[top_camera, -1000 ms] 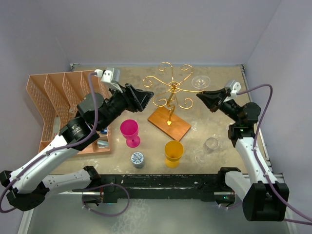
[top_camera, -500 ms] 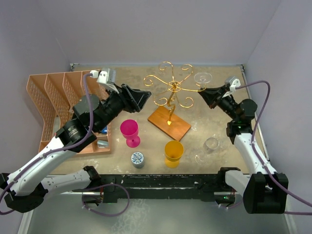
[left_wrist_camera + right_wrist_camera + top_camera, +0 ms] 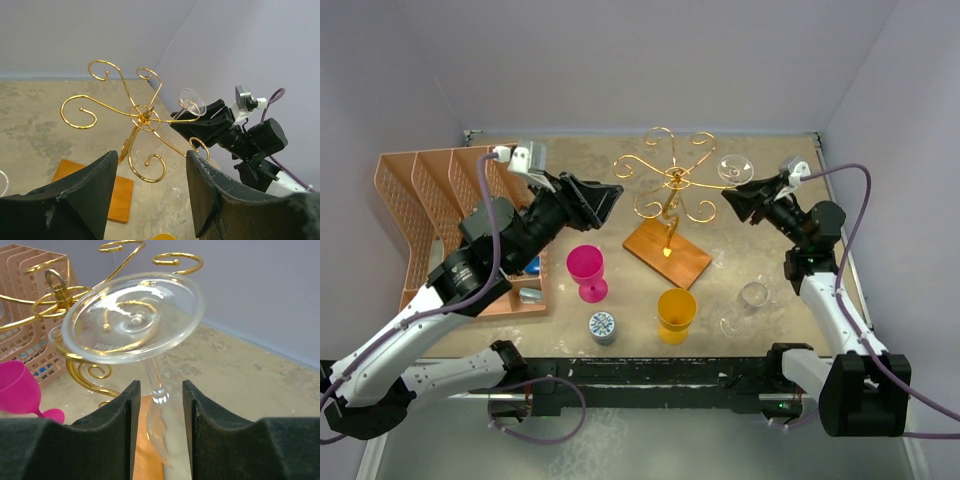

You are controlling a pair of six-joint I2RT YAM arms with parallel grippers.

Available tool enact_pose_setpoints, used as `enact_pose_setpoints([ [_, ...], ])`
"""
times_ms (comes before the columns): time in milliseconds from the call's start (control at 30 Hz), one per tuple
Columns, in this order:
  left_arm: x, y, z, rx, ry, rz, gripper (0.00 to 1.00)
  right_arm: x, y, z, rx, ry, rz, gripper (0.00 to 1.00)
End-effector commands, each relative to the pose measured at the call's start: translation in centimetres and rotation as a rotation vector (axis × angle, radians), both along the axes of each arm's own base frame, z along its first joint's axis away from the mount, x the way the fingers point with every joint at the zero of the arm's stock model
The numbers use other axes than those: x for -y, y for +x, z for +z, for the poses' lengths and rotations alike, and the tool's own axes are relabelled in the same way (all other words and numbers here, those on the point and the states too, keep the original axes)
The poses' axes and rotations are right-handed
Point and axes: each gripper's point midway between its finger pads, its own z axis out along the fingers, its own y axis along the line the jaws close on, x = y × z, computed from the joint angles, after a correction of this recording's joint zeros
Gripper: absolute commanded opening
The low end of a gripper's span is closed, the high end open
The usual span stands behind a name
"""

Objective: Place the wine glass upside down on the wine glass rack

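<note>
The wine glass rack is a gold wire stand with scroll arms on a brown wooden base; it also shows in the left wrist view and the right wrist view. My right gripper is opening around a clear wine glass, at its bowl, foot up. The foot is level with the rack's right-hand arms and close beside them. The glass also shows in the left wrist view. My left gripper is open and empty, raised left of the rack.
An orange divided basket stands at the left. A pink goblet, a yellow cup and a small patterned jar stand in front. Another clear glass lies on the table at the right.
My right gripper rose a little with the glass, then came down and left, toward the rack's right arms. My left gripper drew back slightly to the left.
</note>
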Motion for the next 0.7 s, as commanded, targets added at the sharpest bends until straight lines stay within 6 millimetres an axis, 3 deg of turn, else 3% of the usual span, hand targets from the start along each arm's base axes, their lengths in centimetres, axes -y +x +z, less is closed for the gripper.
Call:
enact_pose_setpoints([
  [0,-0.9,-0.2,0.8,0.033,-0.005,0.026,0.55,-0.2,-1.1,1.7,0.043,0.015,0.006,0.44],
  [233,-1.2,-0.5,0.5,0.033,0.006,0.018,0.55,0.8,-1.2,1.4,-0.026,0.044,-0.078,0.59],
  [667,-2.4,-1.4,0.0,0.038,0.04,0.021,0.56,3.6,-3.3,2.1,-0.162,0.033,-0.272,0.63],
])
